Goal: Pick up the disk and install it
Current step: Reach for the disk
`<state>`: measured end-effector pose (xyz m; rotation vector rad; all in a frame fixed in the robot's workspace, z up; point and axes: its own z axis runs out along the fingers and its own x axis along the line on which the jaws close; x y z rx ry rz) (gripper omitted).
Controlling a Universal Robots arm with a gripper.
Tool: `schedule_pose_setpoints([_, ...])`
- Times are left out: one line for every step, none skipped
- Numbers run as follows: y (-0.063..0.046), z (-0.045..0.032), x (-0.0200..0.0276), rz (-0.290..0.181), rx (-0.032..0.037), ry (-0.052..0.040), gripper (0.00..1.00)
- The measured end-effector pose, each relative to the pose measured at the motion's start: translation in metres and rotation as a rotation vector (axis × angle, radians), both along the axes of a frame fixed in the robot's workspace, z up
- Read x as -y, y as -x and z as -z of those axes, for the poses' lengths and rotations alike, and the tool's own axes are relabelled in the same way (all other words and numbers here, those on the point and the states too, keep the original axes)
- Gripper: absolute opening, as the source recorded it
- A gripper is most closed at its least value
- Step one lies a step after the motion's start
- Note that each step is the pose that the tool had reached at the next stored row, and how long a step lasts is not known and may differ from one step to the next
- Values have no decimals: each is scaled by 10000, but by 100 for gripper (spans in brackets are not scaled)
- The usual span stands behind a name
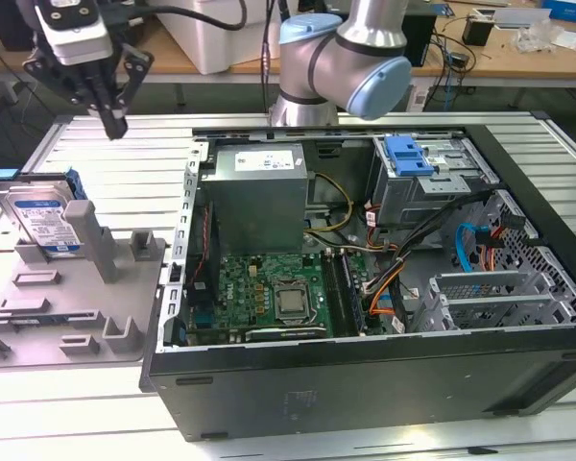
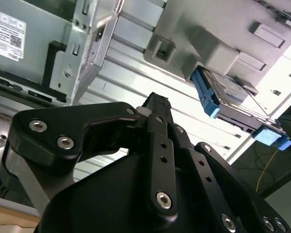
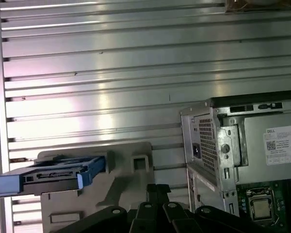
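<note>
- The gripper (image 1: pixel 115 122) hangs in the air with its black fingers pressed together at the tips and nothing between them. The closed tips also show in the second wrist view (image 2: pixel 157 102).
- It points down at the slatted metal table (image 1: pixel 134 144). It is above the disk and clear of it, toward the exterior view's upper left.
- The disk (image 1: pixel 41 218) stands on edge in a grey holder (image 1: pixel 77 307), label facing out. It leans against the holder's tall post, and its blue caddy shows along the top edge.
- In both wrist views the disk (image 2: pixel 228 94) (image 3: pixel 53 170) sits in the holder, apart from the fingers.
- The holder lies on the table just beside the open PC case (image 1: pixel 365 389), on the exterior view's left.
- Inside the case, the grey power supply (image 1: pixel 259 197) sits above the motherboard (image 1: pixel 269 288). A bare blue bracket (image 1: pixel 408 154) rests on the drive cage further to the exterior view's right.
</note>
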<state>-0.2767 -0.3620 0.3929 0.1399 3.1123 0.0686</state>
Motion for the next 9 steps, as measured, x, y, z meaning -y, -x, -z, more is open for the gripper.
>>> schedule_pose_setpoints([30, 0, -5, 3, -1, 0, 11])
schedule_pose_setpoints([66, 0, -10, 8, -2, 1, 11])
schedule_pose_setpoints([98, 0, -15, 11, -1, 1, 11])
schedule_pose_setpoints([129, 1, -19, 14, 0, 0, 11])
schedule_pose_setpoints([173, 1, -26, 19, 0, 0, 11])
schedule_pose_setpoints([205, 1, -30, 23, -1, 0, 11])
schedule_pose_setpoints([250, 2, -35, 29, 0, 0, 11])
schedule_pose_setpoints([305, 2, -40, 34, -2, 1, 11])
schedule_pose_setpoints([339, 2, -42, 37, -2, 1, 11])
